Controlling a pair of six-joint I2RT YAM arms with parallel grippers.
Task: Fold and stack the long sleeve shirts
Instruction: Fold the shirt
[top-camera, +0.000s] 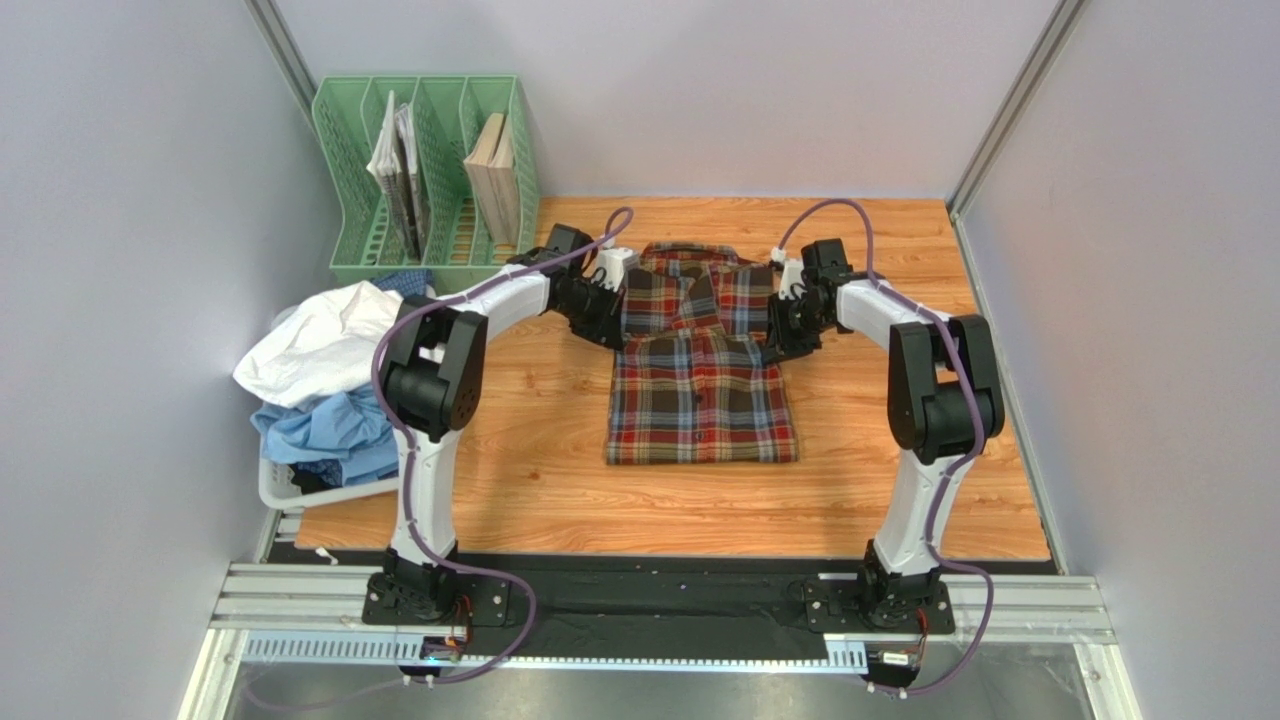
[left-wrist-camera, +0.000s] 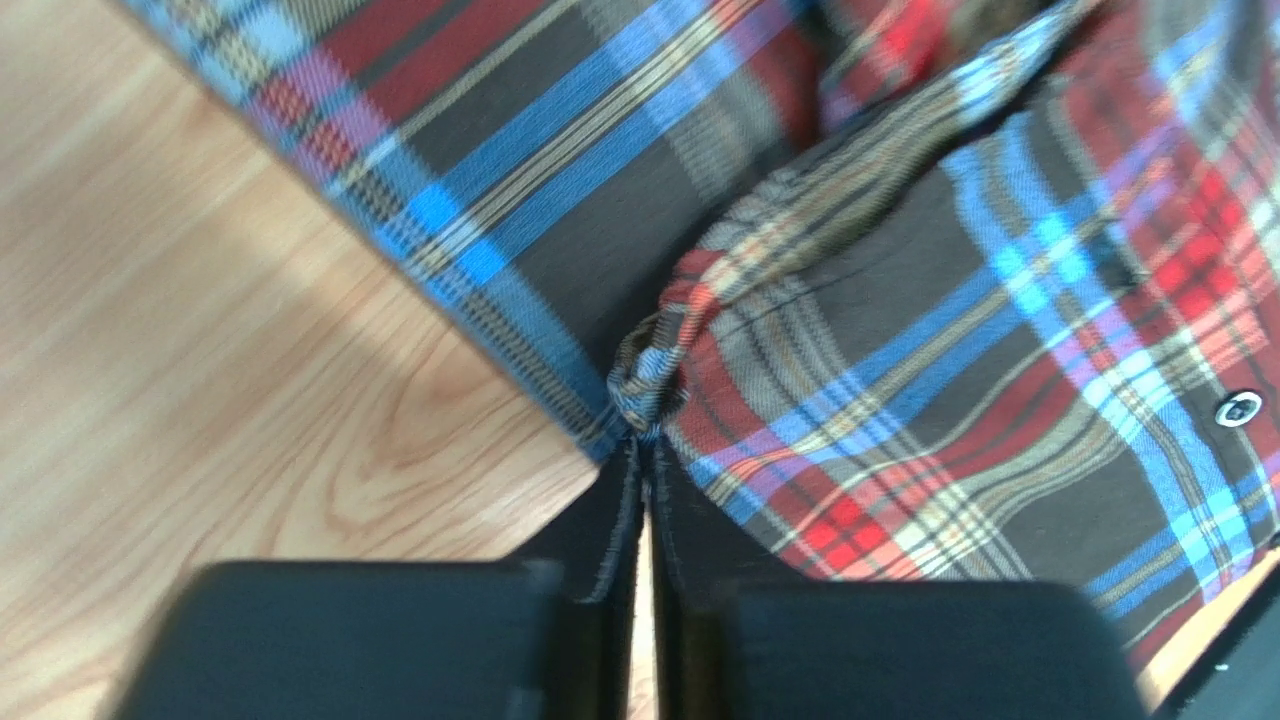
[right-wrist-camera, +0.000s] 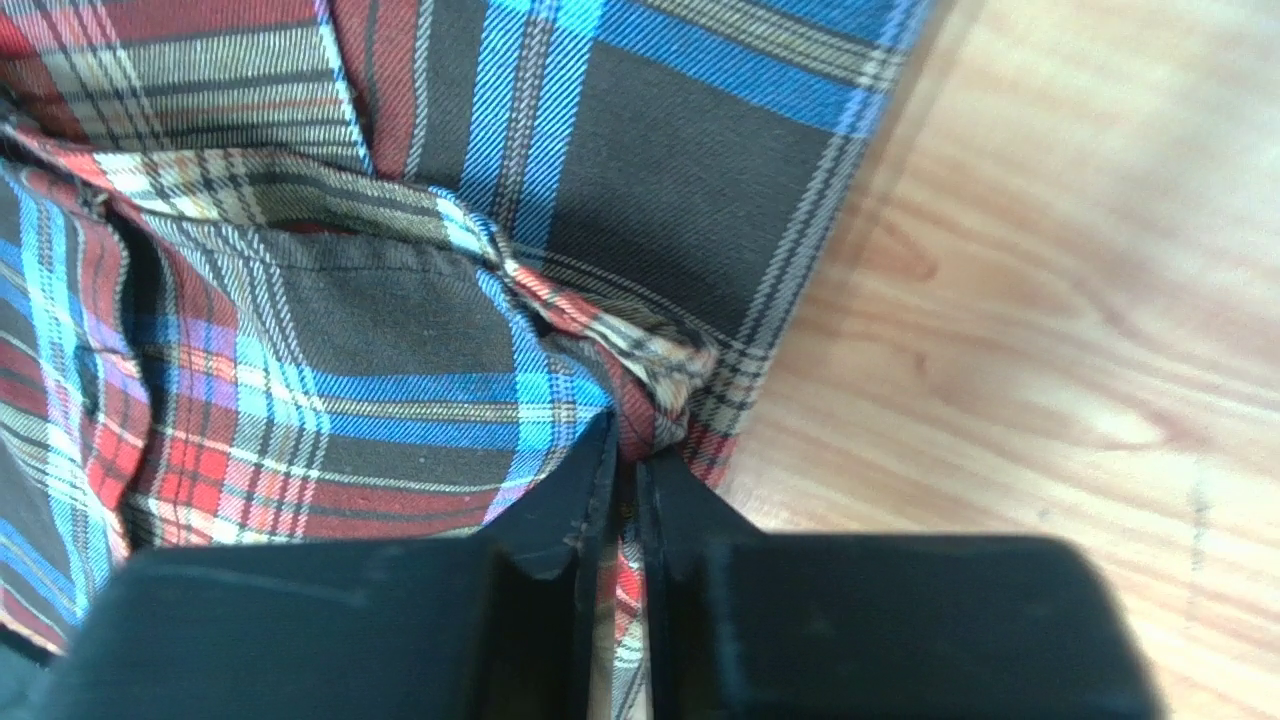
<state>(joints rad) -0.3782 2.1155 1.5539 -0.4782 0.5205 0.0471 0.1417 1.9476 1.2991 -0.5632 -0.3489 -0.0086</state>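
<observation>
The tartan shirt (top-camera: 700, 360) in red, dark brown, blue and yellow lies partly folded on the wooden table, collar at the far end. My left gripper (top-camera: 609, 320) is shut on a pinch of the shirt's left edge (left-wrist-camera: 649, 393). My right gripper (top-camera: 781, 327) is shut on a pinch of its right edge (right-wrist-camera: 657, 393). Both hold the lower part of the shirt over its upper part. A white shirt (top-camera: 323, 338) and a light blue shirt (top-camera: 323, 428) lie crumpled in a heap at the table's left edge.
A green file rack (top-camera: 428, 173) with books stands at the back left. A white basket (top-camera: 286, 488) sits under the heap of clothes. Grey walls close in both sides and the back.
</observation>
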